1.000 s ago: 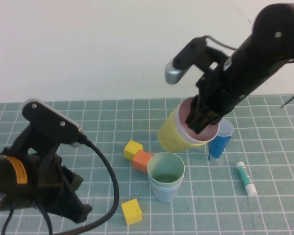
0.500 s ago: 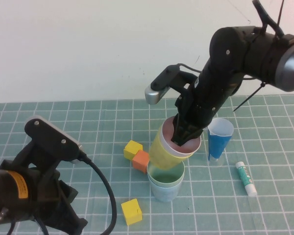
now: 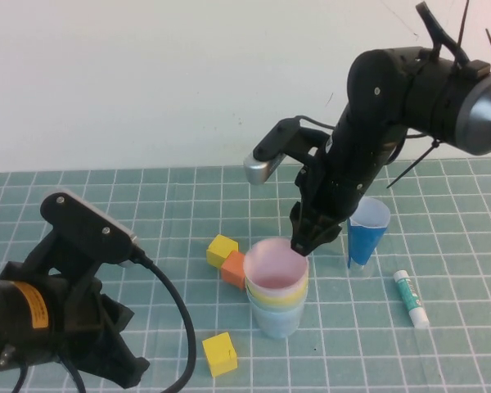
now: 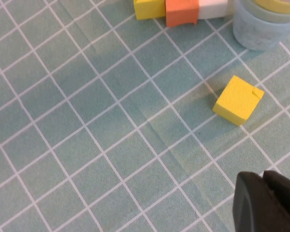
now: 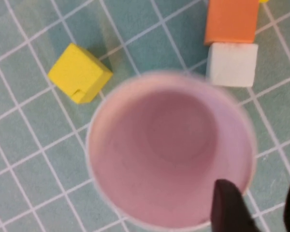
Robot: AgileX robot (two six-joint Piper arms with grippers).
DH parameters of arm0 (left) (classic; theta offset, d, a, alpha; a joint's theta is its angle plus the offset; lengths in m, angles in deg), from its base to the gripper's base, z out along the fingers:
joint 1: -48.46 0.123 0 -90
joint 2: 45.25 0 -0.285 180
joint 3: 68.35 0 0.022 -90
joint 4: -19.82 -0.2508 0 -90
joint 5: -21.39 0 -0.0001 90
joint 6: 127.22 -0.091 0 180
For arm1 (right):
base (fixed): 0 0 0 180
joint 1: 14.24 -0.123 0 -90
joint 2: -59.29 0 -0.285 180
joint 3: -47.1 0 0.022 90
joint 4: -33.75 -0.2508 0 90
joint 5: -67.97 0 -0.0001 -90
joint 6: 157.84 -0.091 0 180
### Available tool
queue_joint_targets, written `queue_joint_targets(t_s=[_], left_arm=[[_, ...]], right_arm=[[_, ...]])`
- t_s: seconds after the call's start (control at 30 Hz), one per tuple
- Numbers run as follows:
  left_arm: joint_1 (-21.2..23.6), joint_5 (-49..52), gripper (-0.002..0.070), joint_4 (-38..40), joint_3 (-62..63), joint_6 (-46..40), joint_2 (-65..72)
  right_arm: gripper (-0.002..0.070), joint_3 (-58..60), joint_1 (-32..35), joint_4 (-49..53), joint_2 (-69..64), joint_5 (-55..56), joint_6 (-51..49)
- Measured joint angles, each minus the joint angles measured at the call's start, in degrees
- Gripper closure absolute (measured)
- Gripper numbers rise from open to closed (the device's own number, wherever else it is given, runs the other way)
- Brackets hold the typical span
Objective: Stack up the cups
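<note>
Stood nested as one stack near mat centre: pink cup on top, yellow rim under it, pale blue cup at the base. Looked like the release step. Right gripper hung at the pink rim's 2 o'clock, jaws parted around the rim wall, no longer squeezing. Next called for a straight lift clear, without tipping the stack. Left gripper parked at 8 o'clock, jaws closed, empty. Green gridded mat, white wall behind. Nearby: yellow block, orange block, dark blue cup, glue stick.
</note>
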Motion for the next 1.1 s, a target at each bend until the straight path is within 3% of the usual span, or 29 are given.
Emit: queue_joint_targets(t_s=[0.1,0.2,0.37,0.5,0.83,1.1], left_arm=[[0.0,-0.38,0.0676,-0.11,0.0,0.0,-0.21],[0.0,-1.07,0.0676,-0.21,-0.08,0.71,-2.02],[0.0,-1.59,0.0676,-0.21,-0.12,3.38,-10.67],[0.0,0.91,0.0676,-0.69,-0.21,4.54,-19.34],[0.0,5.24,0.0676,-4.07,-5.53,7.86,-36.39],[0.0,11.24,0.0677,-4.17,-7.88,7.95,-39.45]], right_arm=[[0.0387,-0.21,0.0,0.0,0.0,0.86,-0.21],[0.0408,-0.45,0.0,-1.27,0.8,1.76,0.13],[0.0591,-0.45,0.0,-7.7,6.93,3.68,5.12],[0.0659,2.03,-0.54,-17.04,14.22,5.64,13.47],[0.0678,24.62,-1.04,-34.93,35.16,19.78,32.99],[0.0678,43.42,-1.04,-44.72,55.51,28.47,44.82]])
